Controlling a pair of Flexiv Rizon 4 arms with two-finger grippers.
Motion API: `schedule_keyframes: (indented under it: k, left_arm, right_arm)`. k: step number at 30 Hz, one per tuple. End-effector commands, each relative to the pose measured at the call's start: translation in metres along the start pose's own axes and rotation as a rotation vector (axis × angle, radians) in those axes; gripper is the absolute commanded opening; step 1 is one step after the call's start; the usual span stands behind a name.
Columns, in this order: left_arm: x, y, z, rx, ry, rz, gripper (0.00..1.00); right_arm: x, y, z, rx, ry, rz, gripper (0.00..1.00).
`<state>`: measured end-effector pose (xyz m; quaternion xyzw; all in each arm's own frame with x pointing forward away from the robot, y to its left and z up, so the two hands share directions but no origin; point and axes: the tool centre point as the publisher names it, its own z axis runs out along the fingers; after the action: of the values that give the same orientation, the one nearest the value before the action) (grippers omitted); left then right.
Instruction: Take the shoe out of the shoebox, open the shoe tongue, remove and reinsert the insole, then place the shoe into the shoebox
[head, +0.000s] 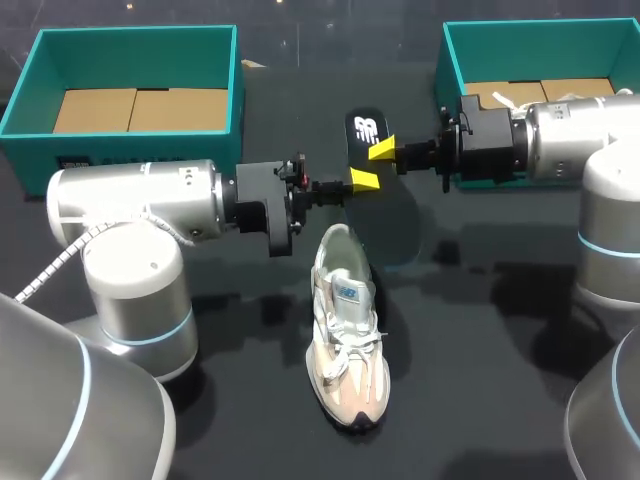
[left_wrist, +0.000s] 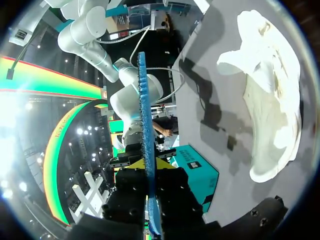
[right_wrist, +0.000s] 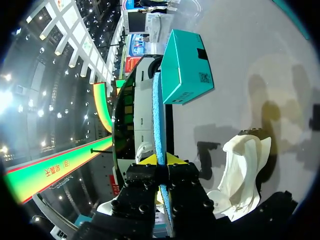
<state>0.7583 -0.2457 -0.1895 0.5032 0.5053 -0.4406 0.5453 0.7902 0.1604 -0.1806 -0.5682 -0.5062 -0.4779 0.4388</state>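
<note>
The insole (head: 362, 135), black on top with a blue underside, is held up in the air over the table between both arms. My left gripper (head: 365, 180) is shut on its middle and my right gripper (head: 382, 150) is shut on it from the other side. In the left wrist view the insole (left_wrist: 144, 100) runs edge-on between the yellow tips of that gripper (left_wrist: 149, 162). The right wrist view shows the same: the insole (right_wrist: 158, 115) is pinched in the right gripper (right_wrist: 161, 160). The beige and white shoe (head: 345, 330) lies on the table below, heel towards the grippers, mouth open.
A teal shoebox (head: 237, 90) with cardboard inside stands at the back left. A second teal box (head: 447, 70) stands at the back right, partly behind my right arm. The dark table spreads around the shoe.
</note>
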Motion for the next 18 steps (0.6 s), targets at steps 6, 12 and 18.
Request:
schedule_keyframes:
  k: [6, 12, 18]
  left_arm:
    - [-0.003, -0.002, -0.011, -0.017, 0.001, 0.007, 0.0]
    - [-0.006, -0.006, -0.029, -0.016, 0.014, -0.006, 0.0]
    - [-0.005, -0.016, -0.043, -0.019, 0.039, -0.019, 0.0]
  right_arm:
    - [-0.001, -0.005, -0.006, 0.016, -0.007, -0.01, 1.0]
    - [-0.003, -0.014, -0.026, -0.004, 0.001, -0.014, 1.0]
    - [-0.004, -0.022, -0.043, -0.003, 0.028, -0.024, 1.0]
